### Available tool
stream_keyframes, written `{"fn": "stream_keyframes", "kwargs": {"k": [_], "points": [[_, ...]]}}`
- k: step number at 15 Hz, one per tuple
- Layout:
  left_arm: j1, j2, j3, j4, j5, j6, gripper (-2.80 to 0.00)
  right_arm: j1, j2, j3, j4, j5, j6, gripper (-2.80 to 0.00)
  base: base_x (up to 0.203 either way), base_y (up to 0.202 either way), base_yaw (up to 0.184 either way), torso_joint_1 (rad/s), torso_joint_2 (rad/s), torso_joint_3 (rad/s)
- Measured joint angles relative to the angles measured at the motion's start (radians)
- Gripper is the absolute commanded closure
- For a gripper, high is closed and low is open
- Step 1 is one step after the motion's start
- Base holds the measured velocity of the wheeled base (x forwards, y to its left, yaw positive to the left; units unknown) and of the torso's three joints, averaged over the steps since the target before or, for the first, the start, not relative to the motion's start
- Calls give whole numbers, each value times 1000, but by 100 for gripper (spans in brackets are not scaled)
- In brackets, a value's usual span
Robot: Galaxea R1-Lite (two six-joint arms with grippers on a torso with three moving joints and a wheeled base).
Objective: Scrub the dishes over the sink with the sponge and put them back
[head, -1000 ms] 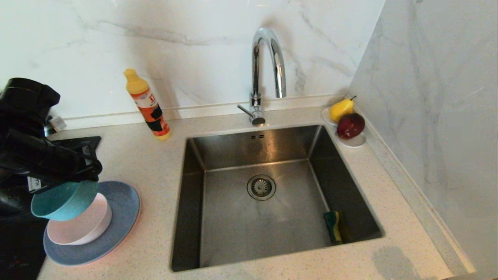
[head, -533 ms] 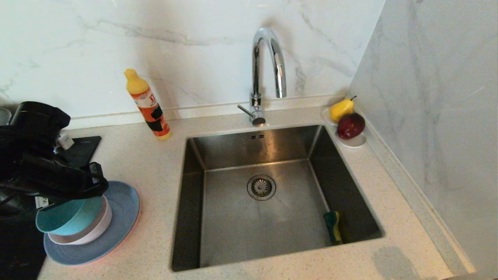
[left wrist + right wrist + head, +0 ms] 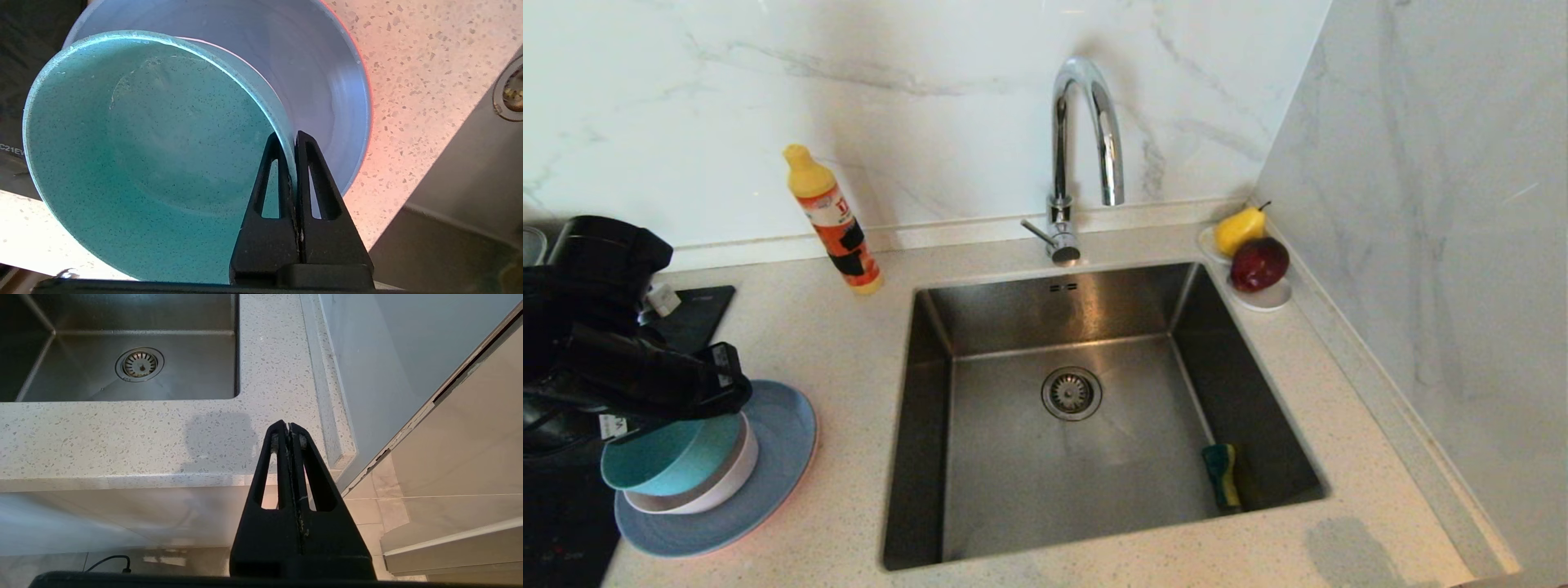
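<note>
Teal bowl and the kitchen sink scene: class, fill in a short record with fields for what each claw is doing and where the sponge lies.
left claw: shut on the rim of the teal bowl
teal bowl: tilted, over the pale bowl on the grey-blue plate
right claw: shut, empty, off the counter's front edge
sponge: in the sink, by its right wall

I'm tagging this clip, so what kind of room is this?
Most likely a home kitchen: a steel sink under a chrome tap, a dish soap bottle and stacked dishes on the speckled counter.
</note>
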Motion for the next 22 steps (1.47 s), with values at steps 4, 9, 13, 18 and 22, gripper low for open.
{"fn": "stream_keyframes", "kwargs": {"k": [4,9,13,18,22], "points": [[0,-1,-1,1,-1,-1,-280,0,0,0,0,0,0,0,0,0,0,0,0,0],[0,-1,6,-42,3,-1,-280,0,0,0,0,0,0,0,0,0,0,0,0,0],[1,-28,-65,-44,1,-14,0,0,0,0,0,0,0,0,0,0,0,0,0,0],[4,-87,-153,-102,-74,32,0,0,0,0,0,0,0,0,0,0,0,0,0,0],[-57,-187,-152,-291,-248,137,0,0,0,0,0,0,0,0,0,0,0,0,0,0]]}}
